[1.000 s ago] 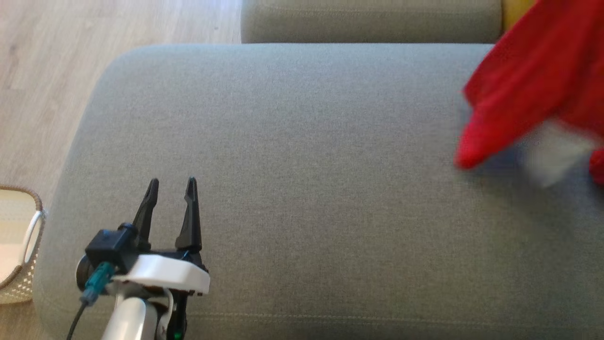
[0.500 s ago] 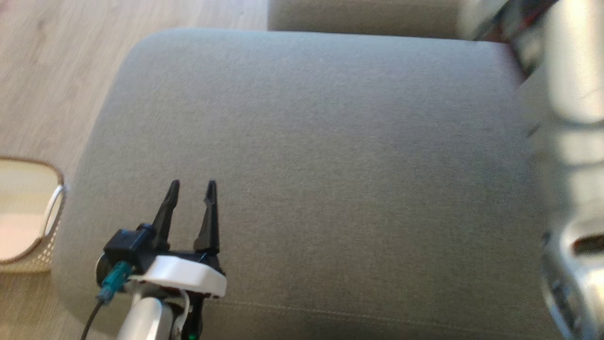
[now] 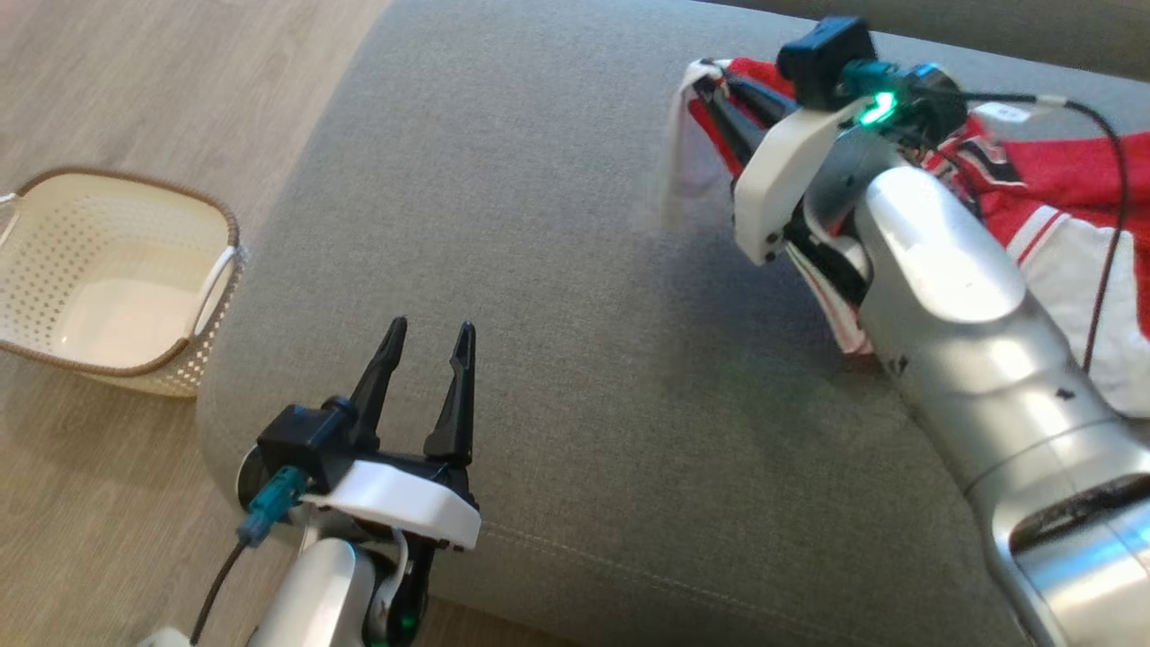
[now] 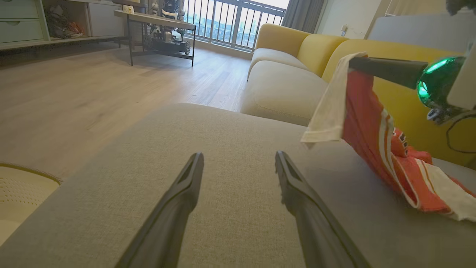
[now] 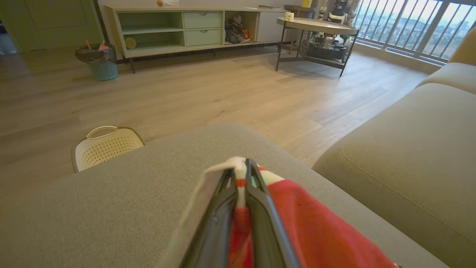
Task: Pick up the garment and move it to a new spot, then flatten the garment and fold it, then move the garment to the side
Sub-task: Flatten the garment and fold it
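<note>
Garment: red and white fabric garment (image 3: 1060, 175), spread on the far right of the grey fabric sofa cushion (image 3: 584, 314), one white-edged corner lifted off the surface.
Right arm: right gripper (image 3: 714, 90), jaws clamped on the lifted corner.
Left arm: left gripper (image 3: 431, 328), jaws spread wide, holding nothing, over the near left edge.
Basket: cream perforated plastic basket (image 3: 216, 296) on the wooden floor, left of the cushion.
</note>
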